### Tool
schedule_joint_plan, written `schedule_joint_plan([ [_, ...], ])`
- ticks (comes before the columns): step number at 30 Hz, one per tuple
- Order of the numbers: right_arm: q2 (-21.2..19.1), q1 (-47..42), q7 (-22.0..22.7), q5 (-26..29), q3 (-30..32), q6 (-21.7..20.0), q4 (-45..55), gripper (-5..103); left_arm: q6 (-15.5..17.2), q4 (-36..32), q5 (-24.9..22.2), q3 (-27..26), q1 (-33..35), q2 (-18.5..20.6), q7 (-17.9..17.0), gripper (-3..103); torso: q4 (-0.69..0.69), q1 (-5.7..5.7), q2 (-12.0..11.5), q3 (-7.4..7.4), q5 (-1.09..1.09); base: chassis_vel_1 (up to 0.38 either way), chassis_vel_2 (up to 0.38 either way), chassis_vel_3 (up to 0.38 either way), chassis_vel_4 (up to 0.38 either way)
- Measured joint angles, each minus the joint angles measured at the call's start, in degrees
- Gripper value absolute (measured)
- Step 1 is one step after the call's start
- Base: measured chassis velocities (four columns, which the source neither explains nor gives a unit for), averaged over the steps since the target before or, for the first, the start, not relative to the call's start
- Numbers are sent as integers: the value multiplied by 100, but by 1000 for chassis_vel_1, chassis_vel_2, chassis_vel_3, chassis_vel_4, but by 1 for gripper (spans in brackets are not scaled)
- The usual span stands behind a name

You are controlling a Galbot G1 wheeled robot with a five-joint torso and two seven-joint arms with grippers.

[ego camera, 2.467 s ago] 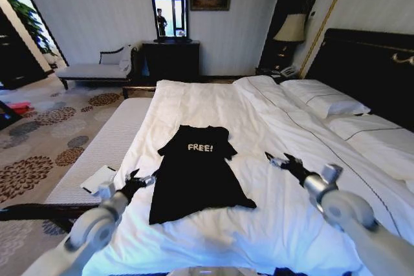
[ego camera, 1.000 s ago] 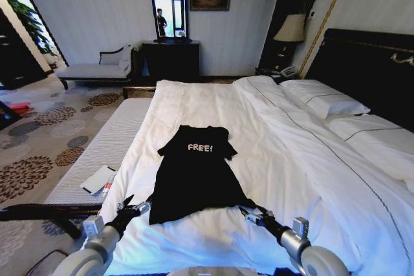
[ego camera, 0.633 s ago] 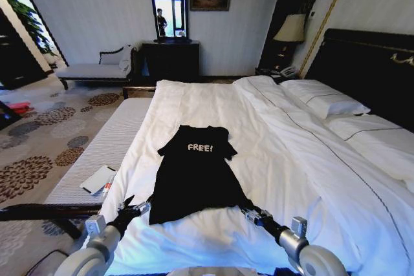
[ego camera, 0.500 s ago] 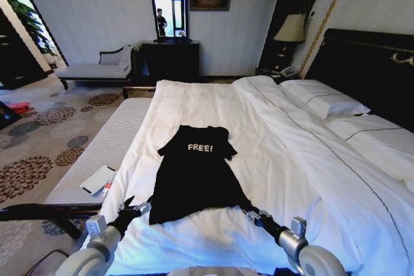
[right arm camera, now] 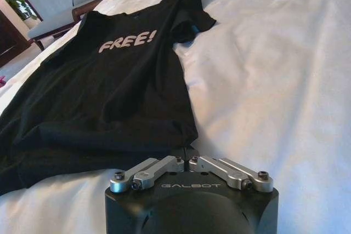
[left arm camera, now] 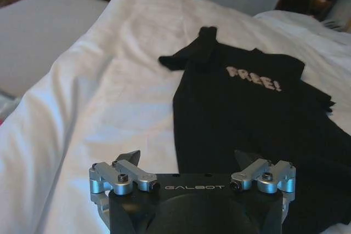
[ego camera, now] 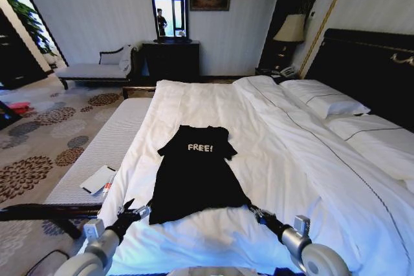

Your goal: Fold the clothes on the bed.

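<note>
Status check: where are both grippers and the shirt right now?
Left gripper open at T-shirt hem's left corner. Right gripper shut on hem's right corner. Shirt flat, unfolded on the bed. Nothing in the way.

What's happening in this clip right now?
A two-armed robot is at the side of the bed, where a black "FREE!" T-shirt lies spread flat on the white duvet, not yet folded. Both arms are low at the shirt's near hem. The right pincer is shut at the hem's right corner, apparently pinching the fabric. The left pincer is open over the left corner, its fingers straddling the shirt's side edge.
</note>
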Motion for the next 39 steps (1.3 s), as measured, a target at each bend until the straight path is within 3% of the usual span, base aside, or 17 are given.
schedule_joint_plan([
  [5, -12, -16, 46, -2, 4, -27, 39, 0, 91, 56, -279, -54, 252, -51, -57, 96, 0, 0, 0, 0, 0, 0, 0, 0, 0],
  [14, -4, -28, 95, -32, -20, -37, 32, 0, 106, 422, -81, 550, 120, -243, 19, 95, 0, 0, 0, 0, -1, 0, 0, 0, 0],
  [21, 11, -67, 95, -46, 11, -36, 25, 0, 86, 470, 60, 862, -44, -309, 9, 86, 0, 0, 0, 0, -1, 0, 0, 0, 0],
  [24, 23, -41, 101, -40, -3, -37, 25, 0, 45, 444, 31, 860, -123, -266, 2, 71, -1, 0, 0, 0, 0, 0, 0, 0, 0],
  [26, 27, -37, 106, -40, -10, -38, 25, 0, 44, 440, 18, 857, -128, -261, 2, 71, -1, 0, 0, 0, 0, 0, 0, 0, 0],
  [30, 28, -16, 140, -35, -32, -49, 24, 0, 44, 449, 9, 906, -129, -254, 4, 60, 0, 0, 0, 0, 0, 0, 0, 0, 0],
  [33, 23, -2, 171, -27, -43, -60, 24, 0, 48, 477, 26, 963, -113, -271, 5, 44, 0, 0, 0, 0, 0, 0, 0, 0, 0],
  [36, 23, -1, 181, -25, -43, -61, 25, 0, 50, 485, 25, 966, -105, -273, 5, 39, 0, 0, 0, 0, 0, 0, 0, 0, 0],
  [39, 30, -3, 197, -23, -44, -62, 29, 0, 50, 516, 0, 938, -95, -276, 8, 23, 0, 0, 0, 0, 0, 0, 0, 0, 0],
])
